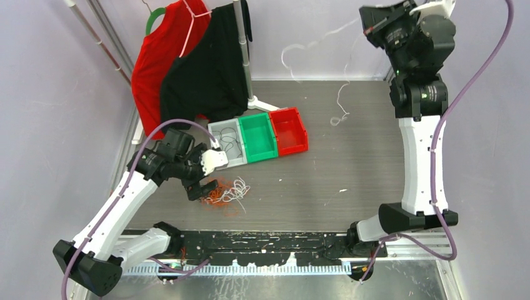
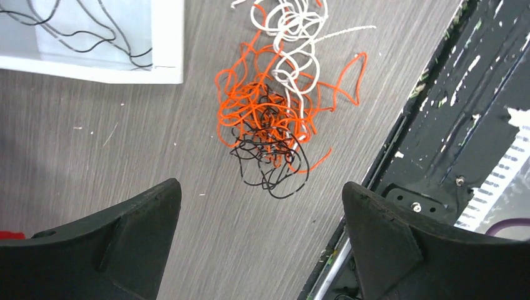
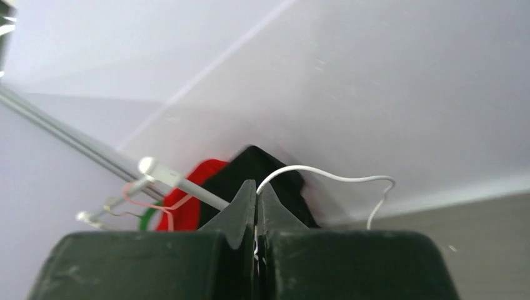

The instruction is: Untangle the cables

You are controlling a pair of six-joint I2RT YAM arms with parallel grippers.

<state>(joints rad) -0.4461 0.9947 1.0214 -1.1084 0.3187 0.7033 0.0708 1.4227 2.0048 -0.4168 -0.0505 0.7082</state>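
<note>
The left gripper (image 2: pixel 261 192) hangs over the table (image 1: pixel 350 162) with its jaws spread wide and nothing between them. Just ahead of its fingertips lies the snarl of cables (image 2: pixel 267 112): orange loops in the middle, black loops at the end nearest the gripper, and white curls at the far end. The snarl rests flat on the table close to the near edge, left of the middle, just in front of the white bin (image 2: pixel 169 44) and apart from it.

A loose black cable (image 2: pixel 94 28) lies coiled inside the white bin. A green bin (image 1: pixel 258 139) stands beside the white one, touching it, and a red bin (image 1: pixel 289 131) stands against the green one on its other side.

The right gripper (image 3: pixel 256 190) is raised high above the far right corner of the table, jaws pressed together on a white cable (image 3: pixel 331 177). That cable springs out from between the fingertips and arcs away through the air. In the top view a thin white strand also drops to the table near the far edge; whether it is the same cable cannot be told.

At the far left corner a garment rack (image 1: pixel 245 56) carries a red shirt (image 1: pixel 153 69) and a black shirt (image 1: pixel 206 75) on hangers.
</note>
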